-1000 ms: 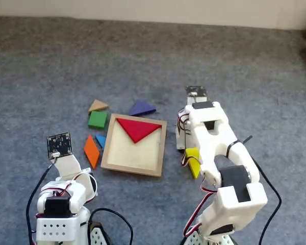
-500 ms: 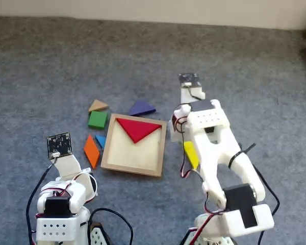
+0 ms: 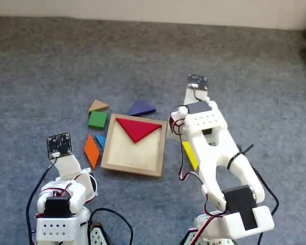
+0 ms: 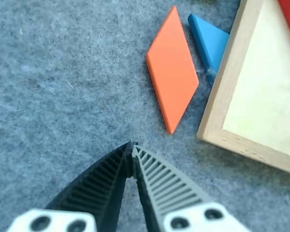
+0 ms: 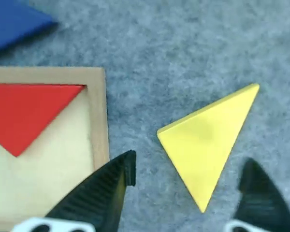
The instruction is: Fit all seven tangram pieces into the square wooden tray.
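Note:
The square wooden tray (image 3: pixel 108 148) lies mid-table with a red triangle (image 3: pixel 137 128) in its far part. A yellow triangle (image 5: pixel 208 140) rests flat on the carpet just right of the tray rim (image 5: pixel 97 116). My right gripper (image 5: pixel 189 166) hovers open above it, one finger on each side, touching nothing. In the high view the right arm covers most of the yellow triangle (image 3: pixel 189 154). My left gripper (image 4: pixel 132 147) is shut and empty, low near its base, short of the orange parallelogram (image 4: pixel 173 87) and small blue triangle (image 4: pixel 210 41) beside the tray's left rim (image 4: pixel 222 96).
A dark blue triangle (image 3: pixel 142 108) lies beyond the tray's far edge. A tan triangle (image 3: pixel 98 105) and a green square (image 3: pixel 97 119) lie at the far left. Open grey carpet stretches all around, and a pale wall runs along the back.
The right arm has mainly risen, its wrist shifting only a little sideways over the yellow triangle. The left arm has stayed still.

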Available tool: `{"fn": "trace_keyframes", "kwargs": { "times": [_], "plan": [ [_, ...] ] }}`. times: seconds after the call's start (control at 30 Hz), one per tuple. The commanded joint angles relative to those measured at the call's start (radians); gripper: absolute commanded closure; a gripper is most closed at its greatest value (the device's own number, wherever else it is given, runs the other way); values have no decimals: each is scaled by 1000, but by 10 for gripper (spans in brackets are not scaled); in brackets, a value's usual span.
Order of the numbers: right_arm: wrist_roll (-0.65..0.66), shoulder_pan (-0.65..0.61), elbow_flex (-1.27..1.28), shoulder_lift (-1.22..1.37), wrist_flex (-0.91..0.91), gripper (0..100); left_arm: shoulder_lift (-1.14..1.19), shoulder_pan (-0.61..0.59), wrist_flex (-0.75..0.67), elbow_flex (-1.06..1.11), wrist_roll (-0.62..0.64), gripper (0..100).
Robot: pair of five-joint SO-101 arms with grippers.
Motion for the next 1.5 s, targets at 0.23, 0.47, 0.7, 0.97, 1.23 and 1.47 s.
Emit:
{"fn": "trace_keyframes", "kwargs": {
  "times": [0.23, 0.47, 0.7, 0.97, 1.23, 1.47],
  "plan": [
    [-123, 4, -7, 147, -134, 600, -51, -12, 6, 21, -5, 993],
    [-123, 58, -10, 205, -170, 604, -51, -12, 6, 21, -5, 993],
    [-123, 85, -2, 209, -217, 644, -51, -12, 6, 21, -5, 993],
    [-123, 77, -1, 205, -211, 646, -51, -12, 6, 21, -5, 993],
    [-123, 39, -5, 203, -143, 646, -51, -12, 6, 21, -5, 993],
    [-123, 44, -8, 209, -70, 646, -51, -12, 6, 21, -5, 993]
  ]
}}
